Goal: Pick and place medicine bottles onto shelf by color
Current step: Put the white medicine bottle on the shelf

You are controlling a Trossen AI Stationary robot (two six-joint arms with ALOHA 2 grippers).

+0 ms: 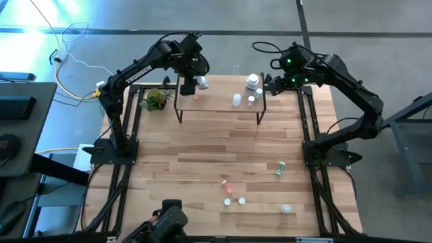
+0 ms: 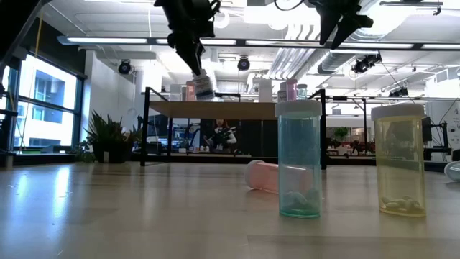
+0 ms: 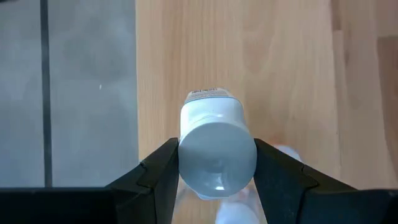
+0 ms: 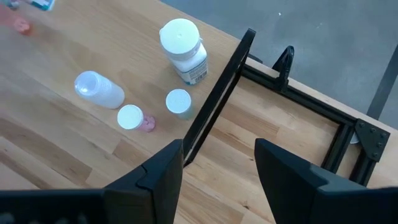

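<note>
Your left arm read TROSSEN in white; its left gripper (image 3: 216, 171) pinched a smooth white bottle (image 3: 214, 146), small label print unreadable, over the shelf's (image 1: 216, 102) left end. On the pale wood plank stood a white jar (image 4: 183, 50) and smaller bottles. Your right gripper (image 4: 219, 163) hung open past the shelf's right end, holding nothing.

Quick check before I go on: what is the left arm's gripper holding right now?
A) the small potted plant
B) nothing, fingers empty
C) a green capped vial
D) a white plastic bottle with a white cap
D: in the left wrist view the two dark fingers press on either side of a white plastic bottle with a white cap, above the light-wood shelf.
</note>
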